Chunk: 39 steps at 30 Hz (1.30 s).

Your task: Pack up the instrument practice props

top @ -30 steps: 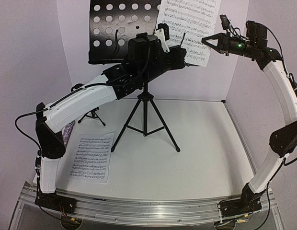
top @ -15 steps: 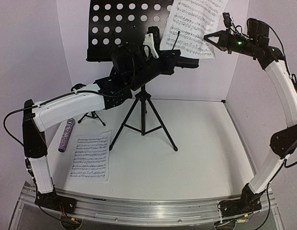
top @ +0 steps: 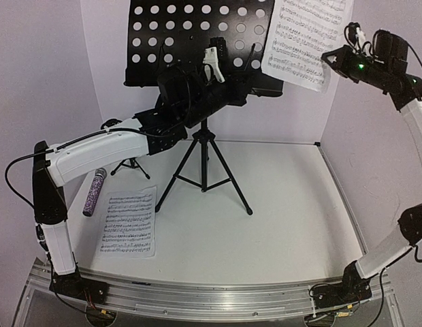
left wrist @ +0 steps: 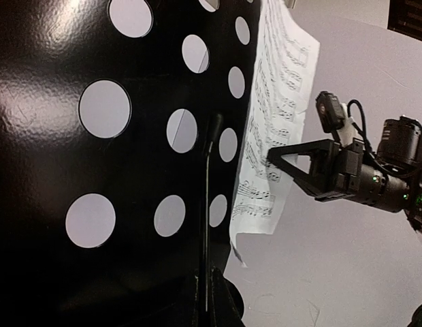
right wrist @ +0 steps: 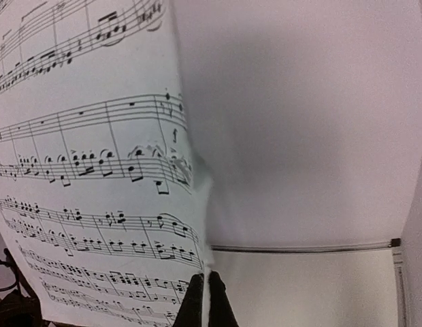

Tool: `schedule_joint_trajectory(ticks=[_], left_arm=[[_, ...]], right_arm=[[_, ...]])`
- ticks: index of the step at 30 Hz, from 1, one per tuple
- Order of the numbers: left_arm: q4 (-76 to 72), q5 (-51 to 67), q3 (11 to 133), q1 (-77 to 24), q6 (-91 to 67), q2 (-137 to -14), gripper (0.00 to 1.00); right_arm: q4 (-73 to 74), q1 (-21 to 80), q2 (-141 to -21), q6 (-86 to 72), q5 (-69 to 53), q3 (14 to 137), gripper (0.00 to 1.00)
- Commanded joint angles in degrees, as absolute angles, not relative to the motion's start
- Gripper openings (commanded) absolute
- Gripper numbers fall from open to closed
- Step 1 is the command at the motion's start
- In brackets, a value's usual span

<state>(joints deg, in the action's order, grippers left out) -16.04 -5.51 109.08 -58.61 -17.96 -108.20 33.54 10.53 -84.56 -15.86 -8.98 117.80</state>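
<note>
1 white sheet-music page (top: 303,37) hangs in the air above the far right corner of the bench (top: 286,225). Its left edge sits at the right edge of the music stand's perforated desk, and whether they touch cannot be told. The right fingers (right wrist: 203,300) are pinched fully together on the page's right edge, low down near its bottom corner. The paper rises from between the 2 tips and bows a little above the grip.

The tall black music stand (top: 143,75) stands on its 3 legs toward the far edge of the bench, left of centre. The left fingers (left wrist: 207,293) are at the desk's lower lip, closed tight on the foot of a thin black wire arm (left wrist: 207,204). The wire runs up the face of the desk from between them.

A 2nd sheet-music page (top: 129,223) lies flat near the bench's near left corner. The glittery microphone (top: 94,193) lies just beside that page's far left corner, toward the left edge of the bench. The small black mic stand (top: 131,163) stands farther back along the left side, partly hidden by the left arm.
</note>
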Motion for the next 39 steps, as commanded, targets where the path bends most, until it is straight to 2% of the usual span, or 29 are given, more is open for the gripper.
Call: schedule_joint_trajectory(ticks=[1, 8, 9, 10, 11, 12, 14, 16, 24, 28, 35, 39], left_arm=[[-14.4, -4.4, 109.8, -57.2, -15.2, -110.3, 0.00], [-13.9, -5.6, 111.1, -57.1, -15.3, -111.4, 0.01], [-13.8, -5.8, 111.5, -57.1, -15.2, -111.5, 0.06], [-13.8, -5.9, 111.7, -57.1, -14.9, -111.5, 0.15], [-14.0, -5.9, 111.7, -57.0, -14.5, -111.4, 0.29], [-14.2, -5.9, 111.7, -57.0, -14.0, -111.1, 0.39], [-14.8, -5.7, 111.5, -57.0, -12.6, -110.2, 0.51], [-15.5, -5.7, 111.1, -57.0, -10.8, -109.2, 0.57], [-16.1, -5.8, 106.2, -57.0, -6.6, -104.2, 0.62], [-16.7, -1.5, 101.8, -57.0, -3.7, -100.5, 0.63], [-23.7, 17.0, 80.7, -57.1, 7.3, -86.0, 0.70], [-19.4, 20.6, 73.5, -57.0, 8.5, -80.1, 0.71]], right_arm=[[32.0, 10.4, -78.2, -13.9, 9.2, 114.4, 0.00], [34.1, 10.4, -71.8, -11.9, 17.0, 106.2, 0.00], [35.3, 10.4, -71.5, -11.8, 16.8, 105.2, 0.00], [36.3, 10.4, -71.2, -11.8, 16.3, 104.3, 0.00], [37.1, 10.4, -70.9, -11.8, 15.2, 103.5, 0.00], [37.7, 10.4, -70.8, -11.9, 13.8, 102.8, 0.00], [39.0, 10.4, -70.8, -12.1, 12.1, 102.2, 0.00], [39.9, 10.4, -70.8, -12.3, 10.7, 101.9, 0.00], [41.6, 10.4, -70.0, -13.6, 7.3, 100.6, 0.00], [45.2, 10.4, -68.8, -14.1, 10.2, 99.2, 0.00], [62.2, 10.4, -64.5, -21.3, 15.6, 95.4, 0.00], [75.7, 10.4, -64.1, -25.2, 6.1, 95.8, 0.00]])
